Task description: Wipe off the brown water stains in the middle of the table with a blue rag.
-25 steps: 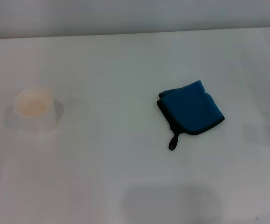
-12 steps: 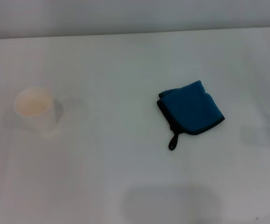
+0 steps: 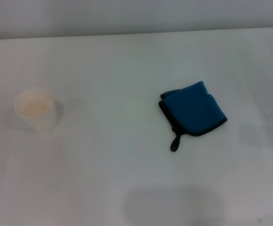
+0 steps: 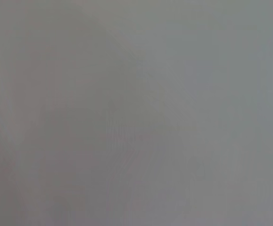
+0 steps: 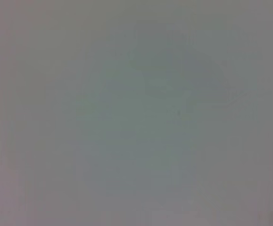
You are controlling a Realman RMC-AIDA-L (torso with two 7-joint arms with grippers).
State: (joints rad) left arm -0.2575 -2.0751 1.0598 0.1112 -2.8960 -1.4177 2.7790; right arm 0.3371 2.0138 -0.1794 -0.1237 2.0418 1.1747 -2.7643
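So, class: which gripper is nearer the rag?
Neither can be judged: no gripper shows in any view. The rag lies on the table, toward the robot's right, so the right arm probably has the shorter reach.

The table (image 3: 127,61) looks like a smooth, matt white surface with only a dull sheen. The blue rag (image 3: 194,108), lying to the right of the cup, is soft, nappy cloth with a darker stitched edging and a black loop tab. The cup (image 3: 36,110) seems to be matt cream paper.
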